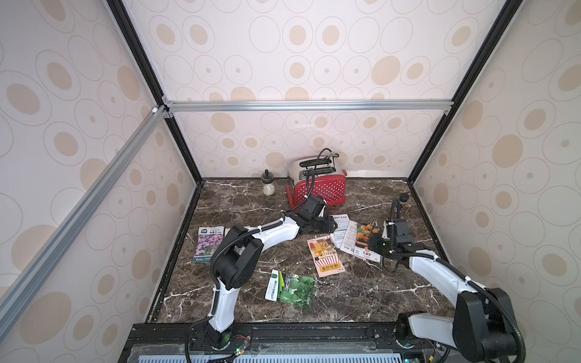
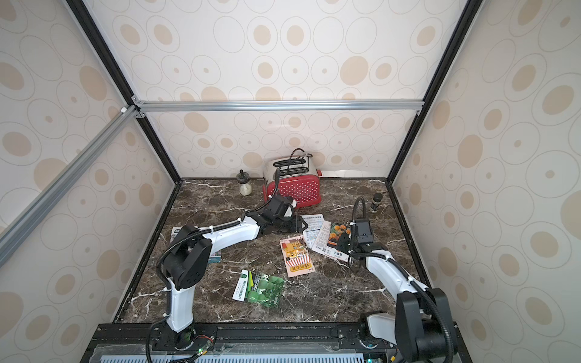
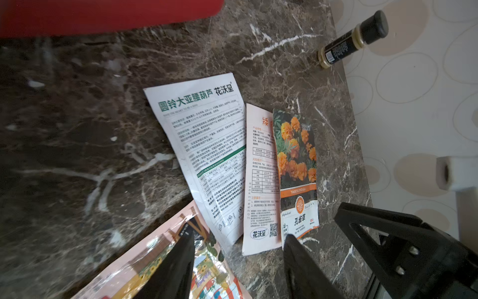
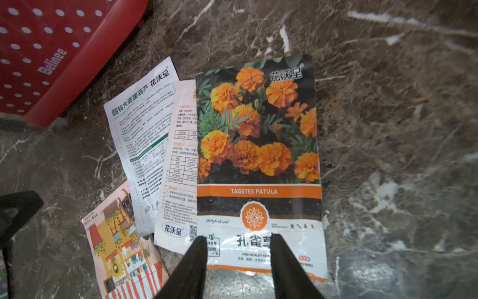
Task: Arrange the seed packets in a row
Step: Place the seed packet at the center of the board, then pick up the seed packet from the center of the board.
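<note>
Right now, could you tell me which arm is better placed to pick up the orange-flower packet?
Probably the right. The right gripper hangs with open jaws over one end of the orange-flower packet, which lies uncovered. The left gripper is open by the pink shop-drawing packet.

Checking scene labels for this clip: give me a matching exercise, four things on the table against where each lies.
Things: 1 orange-flower packet; 2 purple-flower packet; 3 green-gourd packet; 4 red toaster.
Places: A farthest back; B nearest the table front; C overlapping a pale text-side-up packet; D left side, by the left arm's elbow.
Pairs: 1-C; 2-D; 3-B; 4-A.
</note>
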Motion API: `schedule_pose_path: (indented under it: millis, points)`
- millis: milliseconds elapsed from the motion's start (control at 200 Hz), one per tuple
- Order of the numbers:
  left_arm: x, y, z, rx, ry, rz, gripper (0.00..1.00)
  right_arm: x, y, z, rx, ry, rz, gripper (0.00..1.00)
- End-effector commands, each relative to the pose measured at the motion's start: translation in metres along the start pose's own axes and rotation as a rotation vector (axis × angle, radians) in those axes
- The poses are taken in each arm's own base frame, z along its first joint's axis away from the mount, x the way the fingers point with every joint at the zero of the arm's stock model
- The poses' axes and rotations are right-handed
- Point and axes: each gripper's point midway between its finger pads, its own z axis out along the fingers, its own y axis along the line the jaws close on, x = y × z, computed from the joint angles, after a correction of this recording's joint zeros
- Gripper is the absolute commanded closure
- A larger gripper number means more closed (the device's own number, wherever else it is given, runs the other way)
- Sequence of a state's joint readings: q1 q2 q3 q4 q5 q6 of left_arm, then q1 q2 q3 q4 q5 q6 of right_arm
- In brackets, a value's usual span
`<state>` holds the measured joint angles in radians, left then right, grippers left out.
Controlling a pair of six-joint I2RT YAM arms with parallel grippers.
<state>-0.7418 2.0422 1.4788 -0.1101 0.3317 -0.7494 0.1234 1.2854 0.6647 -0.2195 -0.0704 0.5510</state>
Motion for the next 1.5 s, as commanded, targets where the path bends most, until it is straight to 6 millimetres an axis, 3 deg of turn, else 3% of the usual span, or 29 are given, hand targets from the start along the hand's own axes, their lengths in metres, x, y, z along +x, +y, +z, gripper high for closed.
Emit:
schedule_pose_path:
  millis: [0,205,441,796,1037,1172,1372,1492]
  points:
    - [-0.010,-0.024,0.011,0.061,-0.016,0.049,0.44,-0.008,0.010,0.008,-0.021,0.010,-0.007,0.63]
    - [0.001,-0.031,0.044,0.087,0.028,0.058,0.45,-0.008,0.005,0.026,0.013,0.026,0.005,0.66]
    - [0.017,-0.032,0.073,0.105,0.074,0.054,0.46,0.000,-0.009,0.032,0.069,0.051,0.020,0.67]
    - [0.043,-0.022,0.083,0.098,0.138,0.051,0.50,0.011,-0.018,0.042,0.046,0.098,0.101,0.71]
    - [0.055,-0.026,0.087,0.126,0.162,0.044,0.56,0.016,-0.019,0.047,0.029,0.115,0.131,0.73]
    - [0.055,-0.032,0.088,0.145,0.163,0.044,0.66,0.017,-0.018,0.048,0.023,0.117,0.140,0.75]
    - [0.042,-0.046,0.081,0.167,0.135,0.040,1.00,0.016,-0.020,0.043,0.027,0.101,0.129,0.75]
    - [0.025,-0.059,0.064,0.172,0.090,0.049,1.00,0.007,-0.017,0.031,0.022,0.058,0.105,0.75]
